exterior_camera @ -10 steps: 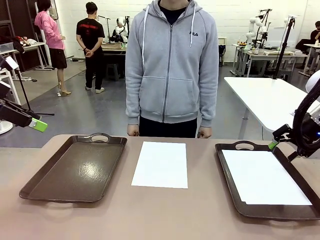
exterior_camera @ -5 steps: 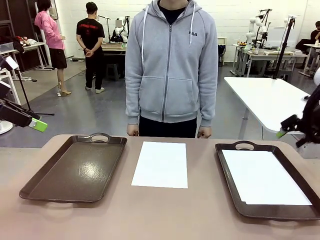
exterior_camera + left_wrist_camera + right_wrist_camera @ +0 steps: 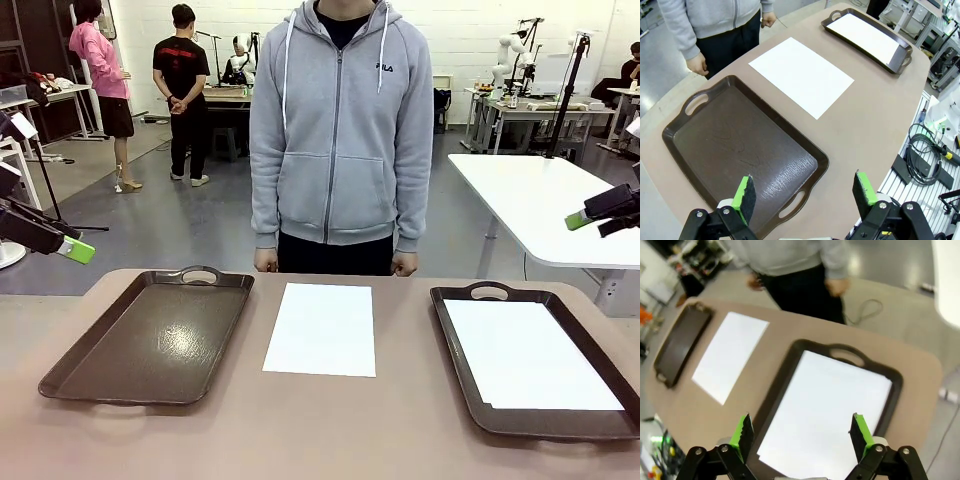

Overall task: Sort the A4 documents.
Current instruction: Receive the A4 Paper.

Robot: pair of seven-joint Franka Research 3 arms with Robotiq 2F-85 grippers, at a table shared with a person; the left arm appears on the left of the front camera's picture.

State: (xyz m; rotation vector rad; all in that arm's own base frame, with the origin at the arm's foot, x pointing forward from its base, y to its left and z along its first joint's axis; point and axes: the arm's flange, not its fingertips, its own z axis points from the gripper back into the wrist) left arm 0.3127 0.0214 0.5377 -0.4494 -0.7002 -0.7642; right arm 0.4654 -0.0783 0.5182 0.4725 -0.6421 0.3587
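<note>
- One A4 document point(image 3: 321, 328) lies flat on the bare table point(image 3: 330, 430), between the two trays.
- A second sheet point(image 3: 528, 354) lies inside the right tray point(image 3: 455, 340).
- The left tray point(image 3: 150, 335) holds nothing.
- The left gripper point(image 3: 804, 191) hangs above the left tray, jaws spread, grasping nothing.
- The right gripper point(image 3: 801, 436) hangs over the right tray, jaws apart and empty.
- A person point(image 3: 340, 130) stands at the far edge, arms down.

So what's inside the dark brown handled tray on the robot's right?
White A4 paper lies flat in the right dark brown tray, covering most of its floor. Whether it is one sheet or several stacked cannot be told; the floor beneath is hidden.
</note>
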